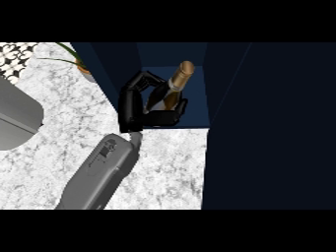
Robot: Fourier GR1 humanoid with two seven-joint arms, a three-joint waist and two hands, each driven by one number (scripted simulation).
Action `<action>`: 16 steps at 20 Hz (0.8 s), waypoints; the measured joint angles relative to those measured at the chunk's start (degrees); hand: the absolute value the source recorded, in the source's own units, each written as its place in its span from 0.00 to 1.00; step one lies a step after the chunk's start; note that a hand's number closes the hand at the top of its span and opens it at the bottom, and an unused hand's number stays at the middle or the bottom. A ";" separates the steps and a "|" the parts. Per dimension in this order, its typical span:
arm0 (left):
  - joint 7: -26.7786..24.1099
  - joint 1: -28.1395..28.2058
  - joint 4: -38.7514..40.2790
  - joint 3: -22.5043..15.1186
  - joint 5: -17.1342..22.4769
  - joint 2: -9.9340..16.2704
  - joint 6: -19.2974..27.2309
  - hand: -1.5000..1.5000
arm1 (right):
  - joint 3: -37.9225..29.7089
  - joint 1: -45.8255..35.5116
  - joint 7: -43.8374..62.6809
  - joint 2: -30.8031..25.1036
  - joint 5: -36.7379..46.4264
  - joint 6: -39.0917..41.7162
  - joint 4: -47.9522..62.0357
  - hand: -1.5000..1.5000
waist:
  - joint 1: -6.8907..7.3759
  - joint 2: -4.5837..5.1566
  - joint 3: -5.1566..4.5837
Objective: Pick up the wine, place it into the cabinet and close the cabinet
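I see one arm (101, 174) coming up from the lower edge across the marble tabletop (163, 167), and its black hand (132, 106) reaches into the open cabinet (228, 123). Which arm it is I cannot tell for certain; it enters left of centre, and I take it for the left. The other hand shows nowhere in my view.

The fingers (143, 78) and thumb are curled round the wine (174, 86), holding it about the lower body. The bottle stands inside the cabinet's blue compartment, its gold-foiled neck tilted toward the far right. The dark glass below the foil shows between the fingers; the base is hidden behind the hand, so I cannot tell whether it rests on the cabinet floor or hangs just above it.

The cabinet is dark blue. Its door (280, 128) stands open and fills the right side of the view, from far edge to near. The compartment's left wall lies just beside the back of the hand.

On the tabletop at far left, a plant (76, 61) in a pot sits near the cabinet's corner, with a patterned tile wall (7, 56) behind it. A grey rounded object (3, 118) lies at the left edge, well apart from the arm.
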 measured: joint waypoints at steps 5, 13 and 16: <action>-0.89 -3.58 5.05 1.82 2.70 -0.22 -1.74 1.00 | 0.26 -0.92 0.41 0.07 -0.14 -0.37 0.16 0.00 | -0.18 0.06 0.00; -2.38 -10.21 15.58 4.60 4.20 -0.30 -3.14 1.00 | 0.30 -1.15 0.71 0.08 -0.43 -0.36 0.24 0.00 | -0.56 0.15 -0.01; -3.91 -13.29 20.14 6.60 4.65 -0.30 -4.01 1.00 | 0.51 -1.19 0.47 0.21 -0.45 -0.33 0.39 0.00 | -0.62 0.19 -0.01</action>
